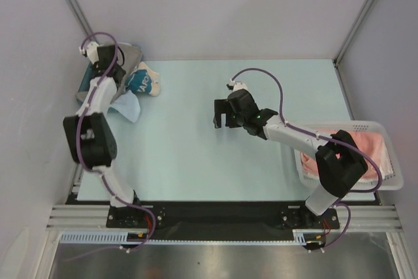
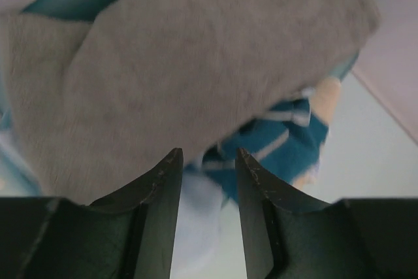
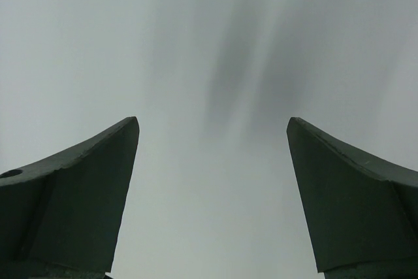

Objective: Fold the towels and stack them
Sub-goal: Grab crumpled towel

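Seen from above, the left arm reaches into the upper-left corner of the pale surface (image 1: pixel 196 161). There a grey towel (image 1: pixel 134 53), a teal bundle with white print (image 1: pixel 140 82) and a light blue towel (image 1: pixel 127 107) lie bunched together. From that height the arm hides how its tool stands. The left wrist camera supplies it: the left tool (image 2: pixel 206 155) is partly open, a narrow gap between its fingers and nothing gripped. It sits at the lower edge of the grey towel, which fills the top of that frame, with the teal bundle at centre right.

Only the overhead view shows the salmon-pink towel (image 1: pixel 369 145), heaped in a white basket (image 1: pixel 356 124) at the right edge. It also shows the right tool (image 1: pixel 222 117) hovering mid-frame over the surface. The right wrist camera shows that tool's fingers spread wide and empty against a blurred grey field.
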